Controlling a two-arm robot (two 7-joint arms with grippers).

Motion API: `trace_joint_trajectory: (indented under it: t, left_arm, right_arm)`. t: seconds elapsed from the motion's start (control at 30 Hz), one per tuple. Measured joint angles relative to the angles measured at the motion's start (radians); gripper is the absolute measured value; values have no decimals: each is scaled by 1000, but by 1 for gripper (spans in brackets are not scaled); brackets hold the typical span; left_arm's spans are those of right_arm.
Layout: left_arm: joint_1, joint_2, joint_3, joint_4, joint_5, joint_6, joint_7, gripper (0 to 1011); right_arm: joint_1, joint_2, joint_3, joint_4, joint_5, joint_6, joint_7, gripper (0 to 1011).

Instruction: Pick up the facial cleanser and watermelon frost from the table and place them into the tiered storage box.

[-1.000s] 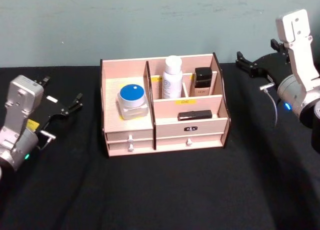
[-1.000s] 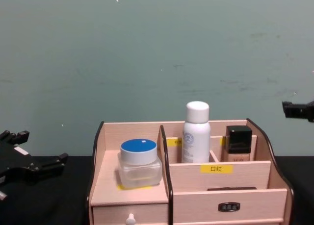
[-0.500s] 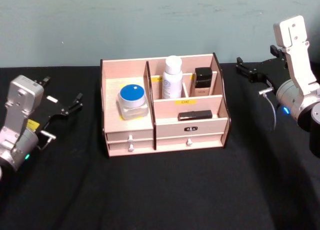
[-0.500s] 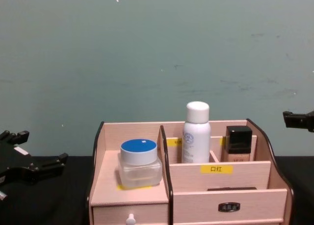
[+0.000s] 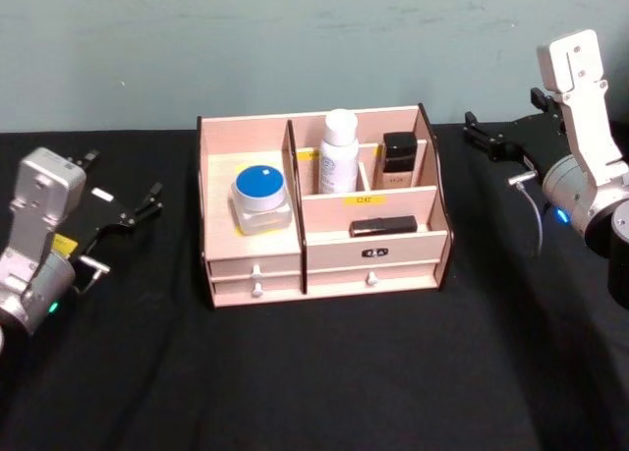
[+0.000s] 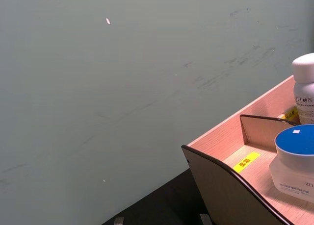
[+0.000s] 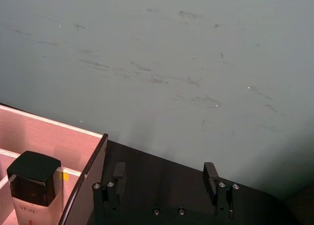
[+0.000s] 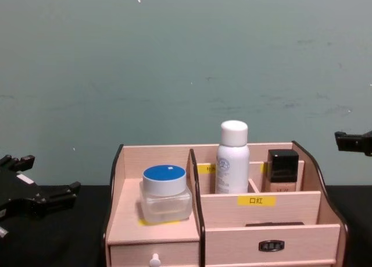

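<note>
- The tiered storage box point(image 5: 324, 207), of pale flat wood panels with dark curved end walls, stepped compartments and yellow labels, is being shown on the black cloth-covered table point(image 5: 324, 372), between the two grippers and well apart from both.
- A squat clear jar with a round blue lid point(image 5: 260, 198) is standing in the wide compartment on the side nearer the left gripper.
- A white cylindrical bottle with a rounded cap point(image 5: 339, 153) is being held upright in a rear compartment; beside it, on the side nearer the right gripper, a square bottle with a black cap point(image 5: 398, 160) is being held upright.
- A flat black oblong item point(image 5: 382, 225) is being shown lying in the lower front tier, above two small drawers.
- The left gripper point(image 5: 123, 211) is being held above the cloth to the left of the box, its dark fingers spread apart, with nothing being gripped or touched.
- The right gripper point(image 5: 488, 137) is being held to the right of the box's rear corner; in the right wrist view its two black fingers point(image 7: 211, 176) are being shown parted, with nothing between them.
</note>
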Motion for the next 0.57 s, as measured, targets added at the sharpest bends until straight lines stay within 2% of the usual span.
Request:
trace_joint_trajectory:
  t: [0.57]
  left_arm:
    - [0,0,0,0,0,0,0,1001]
  right_arm:
    - [0,0,0,-1,2,0,1,1002]
